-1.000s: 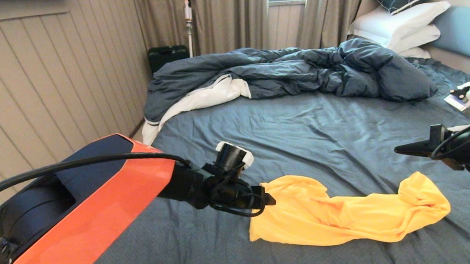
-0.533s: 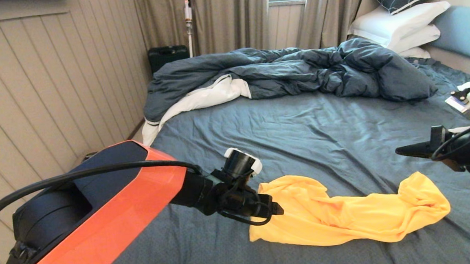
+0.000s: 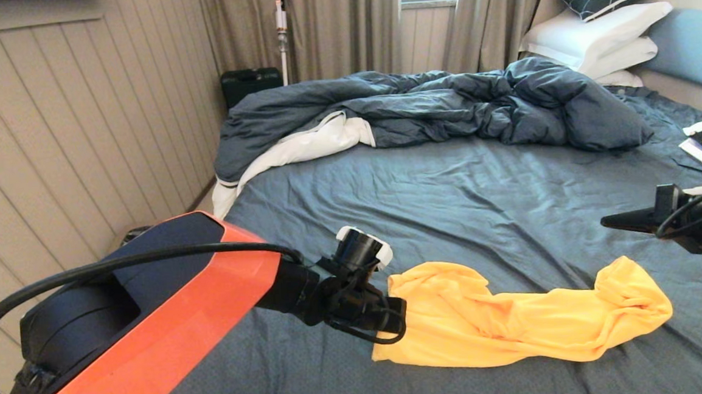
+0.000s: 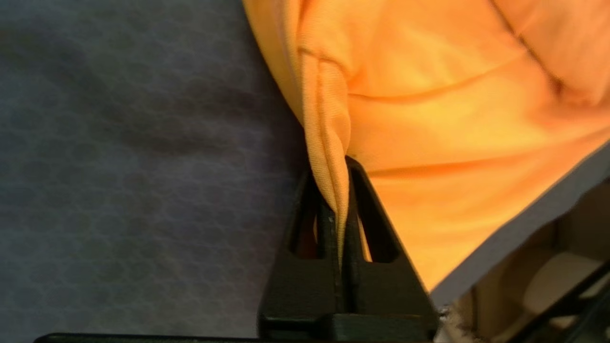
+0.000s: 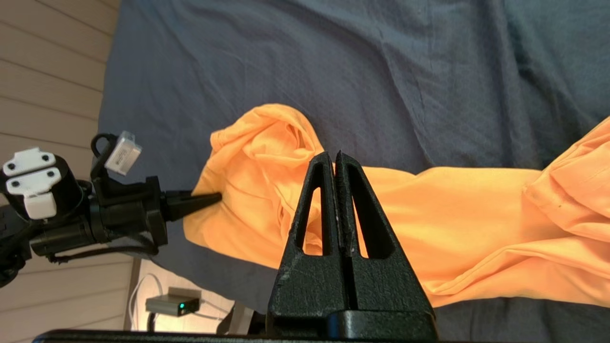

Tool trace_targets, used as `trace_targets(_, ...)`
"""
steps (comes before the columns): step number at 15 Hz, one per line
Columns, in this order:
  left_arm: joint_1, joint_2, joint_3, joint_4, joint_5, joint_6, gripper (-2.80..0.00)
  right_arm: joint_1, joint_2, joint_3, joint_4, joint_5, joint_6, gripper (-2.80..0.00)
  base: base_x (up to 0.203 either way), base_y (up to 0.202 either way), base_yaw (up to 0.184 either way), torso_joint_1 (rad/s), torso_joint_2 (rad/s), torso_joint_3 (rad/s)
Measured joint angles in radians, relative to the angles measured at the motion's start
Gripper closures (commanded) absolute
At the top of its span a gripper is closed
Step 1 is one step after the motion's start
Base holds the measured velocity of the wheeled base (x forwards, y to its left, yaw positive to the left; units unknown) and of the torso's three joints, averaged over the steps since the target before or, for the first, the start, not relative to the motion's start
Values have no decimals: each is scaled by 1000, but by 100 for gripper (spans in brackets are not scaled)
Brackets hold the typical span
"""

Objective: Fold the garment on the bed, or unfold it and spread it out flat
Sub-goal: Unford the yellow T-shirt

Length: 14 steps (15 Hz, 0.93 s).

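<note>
At the lower left of my head view the left arm (image 3: 151,319) is a bulky link in a glossy orange shell with a dark navy panel set into its top. A thick black cable arcs over that shell toward the wrist. The wrist narrows to matte black parts, topped by a short black cylinder with a white cap (image 3: 362,252), and thin black wires loop beneath. At the right edge, the right arm (image 3: 700,221) is black with looping cables and a white housing behind. Its fingers (image 5: 352,238) are textured black plastic wedges, each with a triangular cut-out.
</note>
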Motion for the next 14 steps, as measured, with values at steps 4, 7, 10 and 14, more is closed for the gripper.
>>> trace_targets(4,-1,-27,23,-6,4,-4,0,-16,-33,7,1,1,-2,0,0,0,0,0,0,0)
trace_targets(7,33,-68,96,-35,4,-4,0,-17,-55,22,1,1,-3,0,0,0,0,0,0,0)
trace_targets(10,104,-112,216,-123,11,2,0,-16,-76,39,2,1,-4,0,0,0,0,0,0,0)
trace_targets(14,221,-193,363,-197,14,13,0,-12,-98,57,3,0,-2,0,0,0,0,0,0,0)
